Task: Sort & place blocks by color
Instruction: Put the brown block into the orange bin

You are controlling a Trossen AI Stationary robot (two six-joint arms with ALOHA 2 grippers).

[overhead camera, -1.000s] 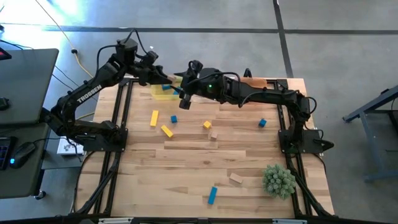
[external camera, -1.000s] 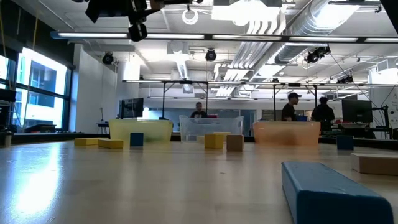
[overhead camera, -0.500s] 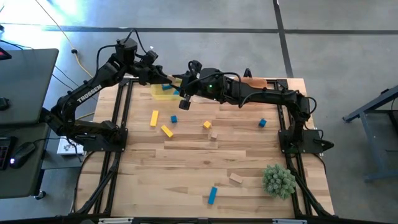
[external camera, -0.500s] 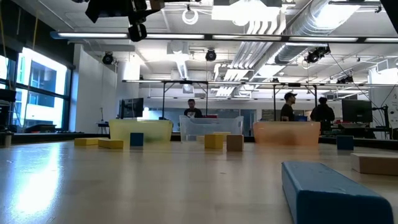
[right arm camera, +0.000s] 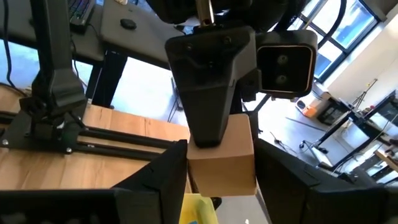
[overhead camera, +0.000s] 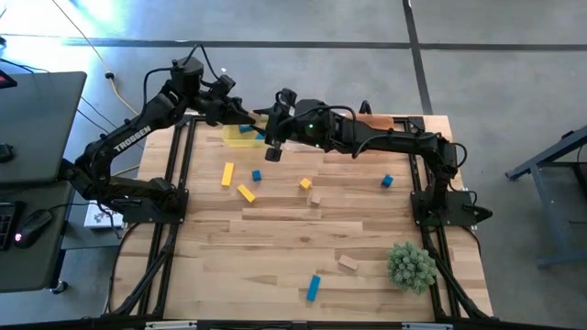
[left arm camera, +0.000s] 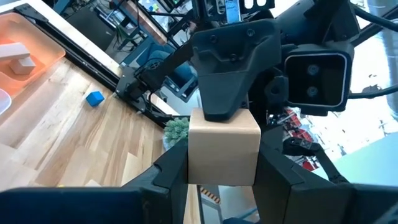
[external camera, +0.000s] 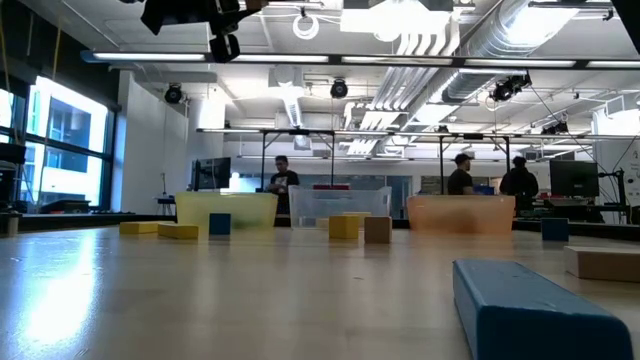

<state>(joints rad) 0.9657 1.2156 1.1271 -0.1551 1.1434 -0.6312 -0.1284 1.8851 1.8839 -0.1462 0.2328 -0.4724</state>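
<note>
since both arms meet in the air over the far left corner of the table point(overhead camera: 275, 240), i read this as a handover of 1 tan block point(left arm camera: 224, 152). the left gripper point(overhead camera: 246, 115) is clamped on that block, its 2 fingers point(left arm camera: 168, 174) pressed against opposite sides. the right gripper point(overhead camera: 266, 125) has come up nose to nose with it and sits around the same block in its own wrist view. whether it has actually bitten down yet, i can't tell.

how i'd do it: the left should not let go until the right has a firm, square hold on the free faces. then open the left slowly and back straight out so nothing twists. the block hangs over the yellow bin point(overhead camera: 234, 136), so a slip drops tan wood into the wrong colour. the orange bin point(left arm camera: 46, 50) already has tan pieces in it, so that's my guess for the destination, on the right arm's side.

about 8 loose blocks lie on the table, e.g. a blue bar point(overhead camera: 313, 287) at the near edge.

only readable writing: "trossen" in white along the left arm point(overhead camera: 131, 137).
</note>
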